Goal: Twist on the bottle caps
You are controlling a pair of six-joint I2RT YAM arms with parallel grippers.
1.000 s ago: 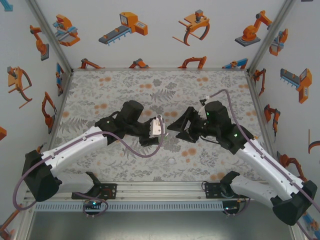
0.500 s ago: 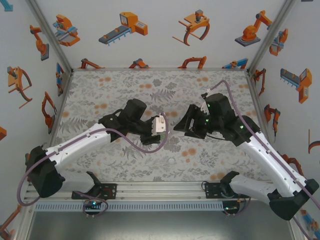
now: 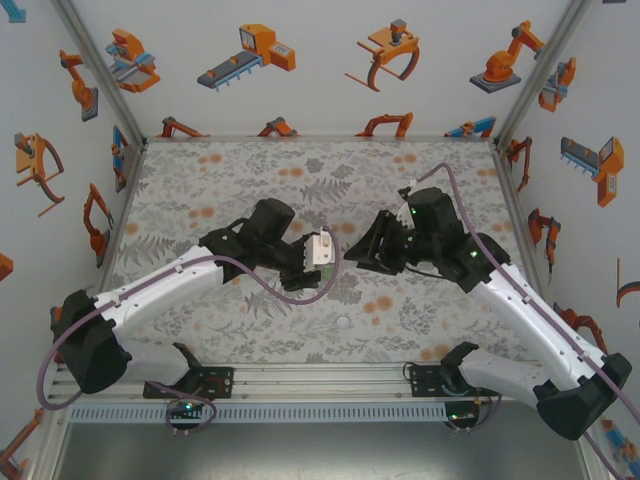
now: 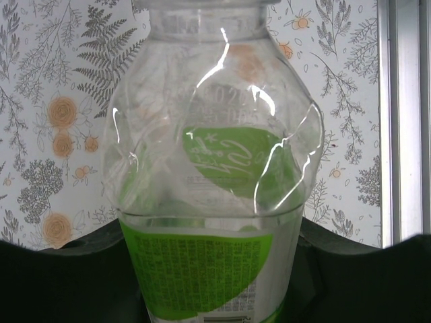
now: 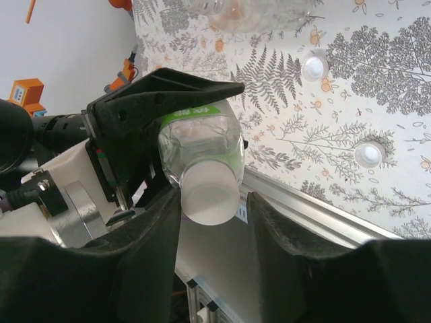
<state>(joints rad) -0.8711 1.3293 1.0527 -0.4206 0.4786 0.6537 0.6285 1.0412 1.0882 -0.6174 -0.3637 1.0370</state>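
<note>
Black left gripper (image 3: 316, 272) and right gripper (image 3: 357, 256) meet tip to tip above the middle of the floral worktop (image 3: 200, 170). Left wrist: clear, green-labelled plastic bottle (image 4: 212, 168), clamped in the left gripper, points straight outward. Right wrist: its white round cap (image 5: 210, 195) sits between the right gripper's close-set fingers (image 5: 151, 249); whether they touch it cannot be told.

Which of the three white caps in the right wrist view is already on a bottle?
The cap on the neck of the green-labelled bottle, between the right fingers; the other two caps lie loose on the patterned table.
</note>
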